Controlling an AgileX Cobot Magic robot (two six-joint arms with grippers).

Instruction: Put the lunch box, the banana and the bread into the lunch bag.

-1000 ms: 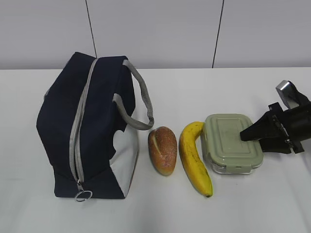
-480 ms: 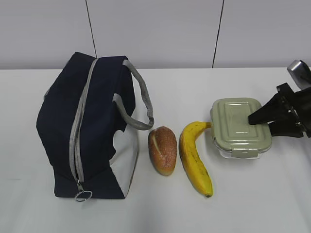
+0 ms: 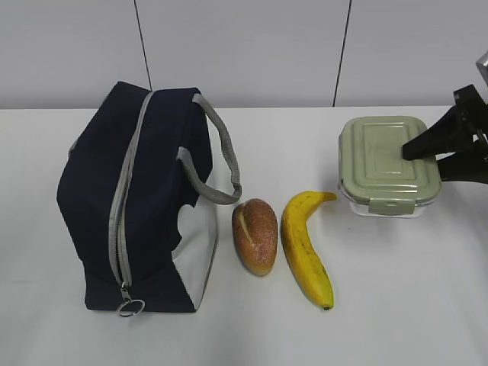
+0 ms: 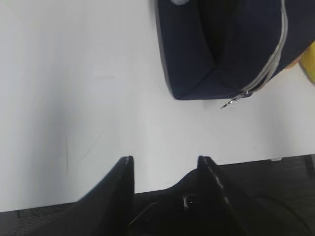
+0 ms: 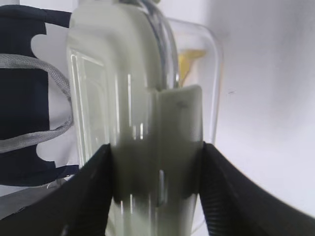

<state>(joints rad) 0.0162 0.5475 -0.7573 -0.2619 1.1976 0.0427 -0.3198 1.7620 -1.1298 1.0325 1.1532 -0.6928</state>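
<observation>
The lunch box, clear with a sage-green lid, hangs above the table at the right, held at its right end by my right gripper. In the right wrist view the box fills the frame between the black fingers. The banana and the bread lie side by side at the table's middle. The navy lunch bag lies at the left with its grey zipper shut. My left gripper is open and empty over bare table, the bag's zipper end beyond it.
The white table's near edge shows in the left wrist view. The bag's grey strap handles stick out towards the bread. A pale wall stands behind the table.
My right gripper has lifted the lunch box off the table beside the banana and carried it up and to the right. The banana, bread and bag have not moved.
</observation>
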